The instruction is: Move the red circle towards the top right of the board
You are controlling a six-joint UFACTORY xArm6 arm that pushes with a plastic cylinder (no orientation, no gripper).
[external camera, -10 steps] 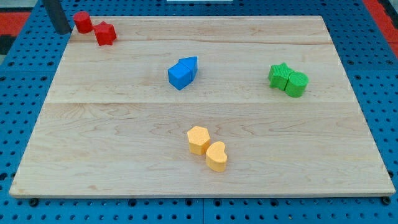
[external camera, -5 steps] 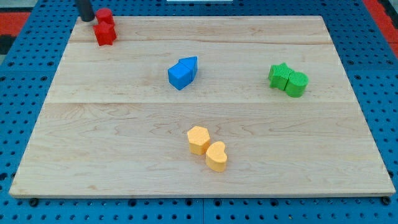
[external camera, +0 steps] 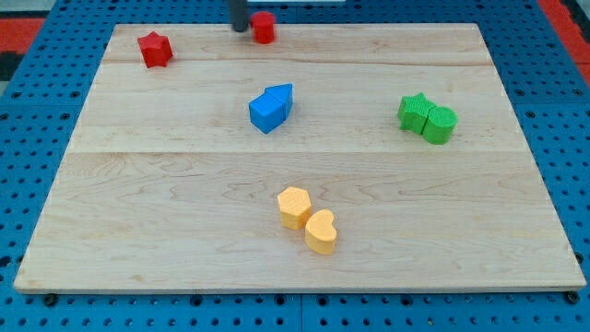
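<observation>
Wooden board (external camera: 184, 184) on blue pegboard (external camera: 18, 138), eight blocks on it.
I see the red circle (external camera: 264, 27) at the top edge beside my tip (external camera: 240, 28), a red star (external camera: 155, 49) top left, two blue blocks (external camera: 271, 107) touching mid-board, a green star (external camera: 415, 111) against a green cylinder (external camera: 440, 124) at right, and a yellow hexagon (external camera: 294, 207) touching a yellow heart (external camera: 321, 231) low centre.

The dark rod runs off the view's top so only its lower stub shows, my tip (external camera: 241, 29) is motion-blurred beside the red circle (external camera: 264, 27), itself slightly blurred.
</observation>
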